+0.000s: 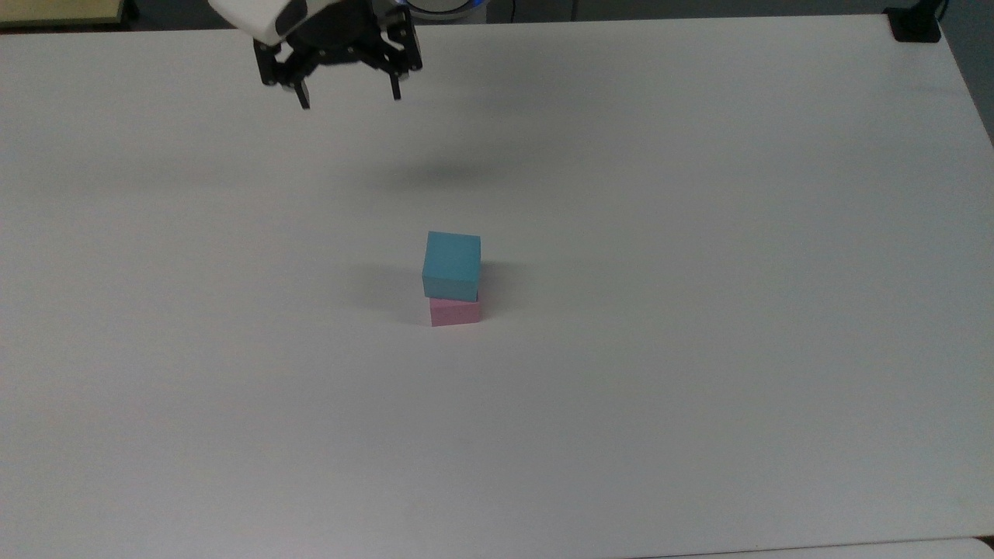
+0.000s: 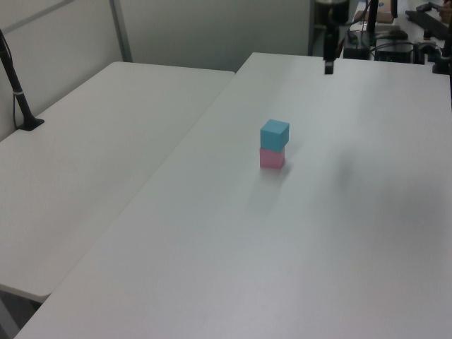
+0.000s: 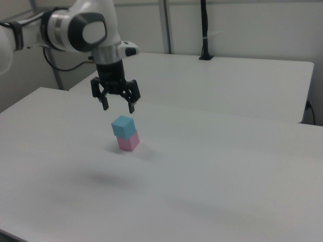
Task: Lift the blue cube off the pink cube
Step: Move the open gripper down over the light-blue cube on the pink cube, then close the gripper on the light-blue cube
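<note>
Top view shows the small light blue matte cube (image 1: 452,265) stacked on the small pale pink matte cube (image 1: 455,312) mid-way across the white table (image 1: 699,349), with the black two-finger gripper (image 1: 349,92) raised well apart, jaws open and empty.

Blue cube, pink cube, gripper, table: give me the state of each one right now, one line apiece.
blue cube: stacked on the pink cube, ungrasped.
pink cube: on the table, under the blue cube.
gripper: open, empty, held above the table, away from the stack.
table: white, carrying the two-cube stack.
</note>
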